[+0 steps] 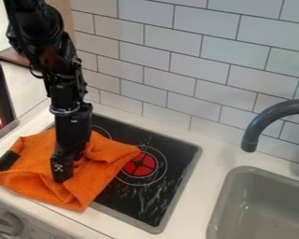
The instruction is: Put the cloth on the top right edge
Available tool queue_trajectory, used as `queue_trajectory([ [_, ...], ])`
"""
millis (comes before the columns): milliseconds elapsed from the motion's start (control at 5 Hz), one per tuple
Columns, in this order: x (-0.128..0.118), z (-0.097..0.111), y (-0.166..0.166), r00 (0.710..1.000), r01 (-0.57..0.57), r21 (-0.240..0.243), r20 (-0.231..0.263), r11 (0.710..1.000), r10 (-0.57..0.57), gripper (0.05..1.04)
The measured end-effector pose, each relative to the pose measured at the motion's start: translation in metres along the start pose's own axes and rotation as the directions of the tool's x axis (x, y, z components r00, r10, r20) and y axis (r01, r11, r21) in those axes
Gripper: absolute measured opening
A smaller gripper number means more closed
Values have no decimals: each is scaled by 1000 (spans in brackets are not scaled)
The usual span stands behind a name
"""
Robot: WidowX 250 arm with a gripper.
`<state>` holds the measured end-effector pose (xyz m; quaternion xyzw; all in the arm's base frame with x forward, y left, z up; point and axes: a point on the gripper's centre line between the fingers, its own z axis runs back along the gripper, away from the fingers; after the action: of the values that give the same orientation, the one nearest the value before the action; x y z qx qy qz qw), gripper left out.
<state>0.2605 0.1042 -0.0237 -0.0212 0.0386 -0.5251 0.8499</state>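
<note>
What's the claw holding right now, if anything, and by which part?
The claw is down among the rumpled folds of the orange cloth, but whether it grips any of them can't be told.

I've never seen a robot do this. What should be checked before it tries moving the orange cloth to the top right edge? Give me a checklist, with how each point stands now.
1. Hand down at the cloth: ok, it is low over the cloth's middle.
2. Cloth firmly held: cannot tell.
3. Cloth at the top right edge of the stove: not ok, it covers the left side and spills onto the counter.
4. Cloth lying flat: not ok, it is rumpled and folded near the hand.
5. Cloth apart from the tap and sink: ok, both are well to its right.
</note>
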Motion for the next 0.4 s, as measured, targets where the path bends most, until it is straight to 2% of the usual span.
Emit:
queue_trajectory([
  [400, 16, -5, -1, 1000, 7, -11, 3, 1000, -7, 1000],
])
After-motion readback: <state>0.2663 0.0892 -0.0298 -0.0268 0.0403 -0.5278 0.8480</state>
